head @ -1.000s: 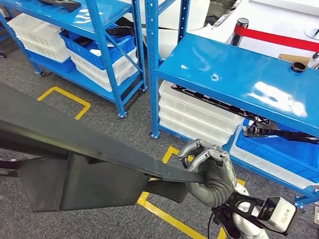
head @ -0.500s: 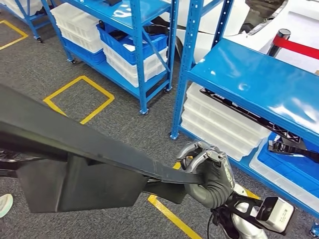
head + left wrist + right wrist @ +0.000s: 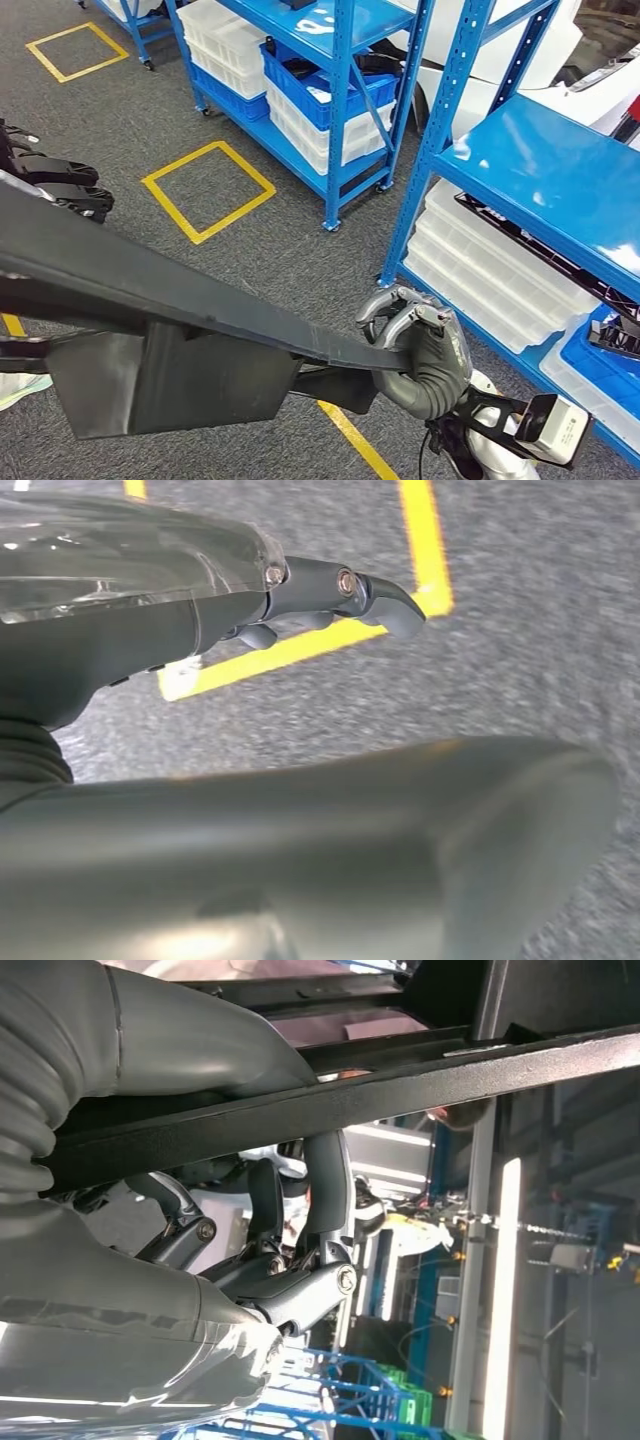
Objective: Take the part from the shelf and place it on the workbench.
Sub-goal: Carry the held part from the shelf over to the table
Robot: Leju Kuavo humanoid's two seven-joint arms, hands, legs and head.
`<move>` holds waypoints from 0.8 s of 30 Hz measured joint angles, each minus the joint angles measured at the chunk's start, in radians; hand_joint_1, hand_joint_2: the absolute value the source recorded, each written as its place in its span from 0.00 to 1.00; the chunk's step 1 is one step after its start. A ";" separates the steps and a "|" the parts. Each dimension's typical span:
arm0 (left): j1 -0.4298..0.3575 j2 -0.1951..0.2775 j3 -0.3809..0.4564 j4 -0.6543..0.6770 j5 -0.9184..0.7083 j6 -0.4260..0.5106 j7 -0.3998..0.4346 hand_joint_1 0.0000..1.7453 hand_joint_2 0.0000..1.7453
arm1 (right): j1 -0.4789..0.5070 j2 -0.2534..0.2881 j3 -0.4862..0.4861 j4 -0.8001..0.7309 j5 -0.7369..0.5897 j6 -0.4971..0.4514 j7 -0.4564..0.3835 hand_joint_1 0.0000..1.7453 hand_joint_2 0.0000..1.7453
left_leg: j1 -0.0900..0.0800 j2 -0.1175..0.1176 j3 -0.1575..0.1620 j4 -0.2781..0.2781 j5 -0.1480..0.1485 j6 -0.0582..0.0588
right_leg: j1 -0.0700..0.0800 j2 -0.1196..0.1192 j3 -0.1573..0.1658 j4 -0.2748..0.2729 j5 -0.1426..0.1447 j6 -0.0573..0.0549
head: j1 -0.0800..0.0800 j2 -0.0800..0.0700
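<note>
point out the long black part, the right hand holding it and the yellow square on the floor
long black part (image 3: 173,300), head view, on its flat upper face.
right hand (image 3: 423,350), head view, on the dark palm wrapped round the part's end.
yellow floor square (image 3: 249,172), head view, on its right tape edge.

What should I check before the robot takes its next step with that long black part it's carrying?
1. Right hand grips the long black part at its end: ok, thumb above and fingers curled below.
2. Left hand on the part: not ok; the wrist view shows its fingers stretched over the grey floor.
3. Part level: cannot tell; it runs diagonally across the head view.
4. Clearance from the blue shelf upright: ok, the part is apart from it.
5. Workbench in sight: not ok, none seen yet.
6. Path on the left: cannot tell; another robot's black hand is there, just beyond the carried part.
</note>
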 joint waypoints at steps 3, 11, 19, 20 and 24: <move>0.004 0.009 0.002 0.004 0.000 0.004 0.019 0.00 0.00 | 0.002 0.000 -0.001 0.000 -0.001 -0.001 -0.002 1.00 1.00 | -0.002 0.051 -0.034 0.069 -0.048 -0.016 | -0.008 -0.035 0.006 -0.014 0.006 -0.010 | -0.001 0.000; 0.016 0.029 0.002 0.014 0.000 0.007 0.069 0.00 0.00 | 0.006 -0.001 -0.006 0.003 -0.011 0.001 -0.003 1.00 1.00 | 0.017 0.150 -0.016 0.066 -0.025 -0.044 | -0.005 -0.124 0.018 -0.011 -0.008 0.006 | -0.002 0.000; 0.041 0.087 0.029 0.038 0.000 0.050 0.103 0.00 0.00 | 0.004 -0.006 -0.027 0.011 -0.020 0.013 -0.005 1.00 1.00 | 0.006 0.118 0.008 -0.001 -0.006 0.010 | -0.008 -0.085 -0.022 0.107 -0.097 0.037 | -0.002 0.000; 0.041 0.095 0.037 0.040 0.000 0.049 0.099 0.00 0.00 | 0.006 -0.007 -0.029 0.013 -0.021 0.015 -0.005 1.00 1.00 | 0.004 0.107 0.008 -0.001 -0.006 0.014 | -0.008 -0.070 -0.057 0.182 -0.132 0.035 | -0.002 0.000; 0.044 0.101 0.080 0.041 0.000 0.015 0.062 0.00 0.00 | 0.021 -0.012 -0.040 0.020 -0.031 0.022 -0.012 1.00 1.00 | -0.005 0.058 0.010 0.000 -0.005 0.019 | -0.002 -0.051 -0.099 0.249 -0.114 0.026 | -0.003 0.000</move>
